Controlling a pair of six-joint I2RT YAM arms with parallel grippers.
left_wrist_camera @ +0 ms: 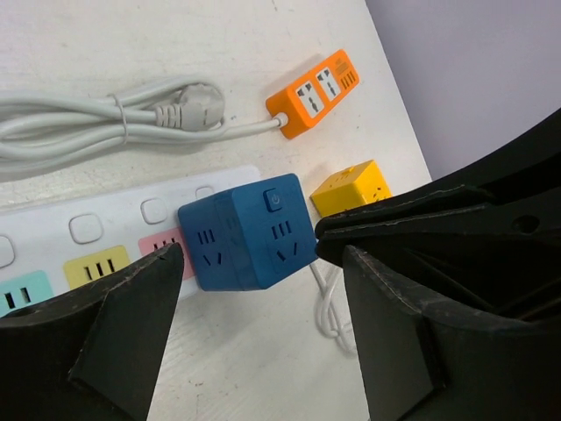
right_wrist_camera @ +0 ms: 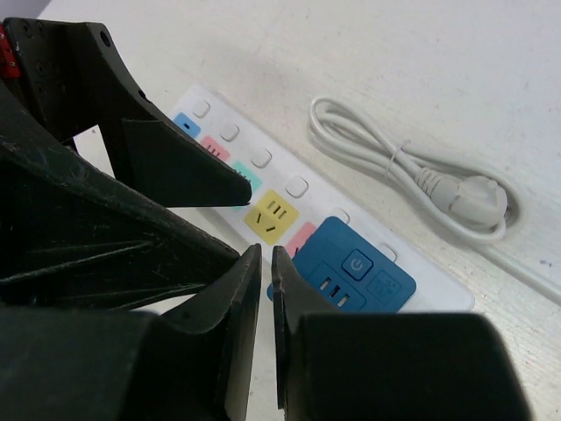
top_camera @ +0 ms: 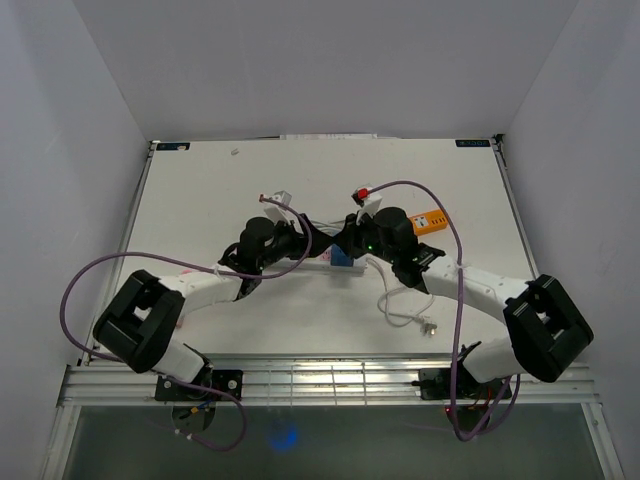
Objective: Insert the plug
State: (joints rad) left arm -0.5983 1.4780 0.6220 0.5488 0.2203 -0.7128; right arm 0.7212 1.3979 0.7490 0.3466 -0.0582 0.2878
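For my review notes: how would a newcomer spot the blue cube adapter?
Find the long white power strip at the centre. The blue cube sits on one end. Unlike the yellow cube nearby, it is blue with a power button on top.

Mostly plastic here, as far as we can tell. The blue cube (left_wrist_camera: 250, 232) looks like smooth plastic with a soft satin sheen, and so do the yellow cube (left_wrist_camera: 352, 187) and the orange strip (left_wrist_camera: 314, 92). The white power strip (left_wrist_camera: 114, 219) is smooth plastic too, a bit shinier, with matt pastel faces round its sockets. The white cable (left_wrist_camera: 61, 118) looks rubbery and slightly glossy. The left fingers (left_wrist_camera: 131, 307) and right fingers (right_wrist_camera: 237, 307) are black, matt and kinda rough, with fine streaky lines and pale scuffed edges. The table (left_wrist_camera: 175, 44) is white and matt, and we see faint specks and grain up close.
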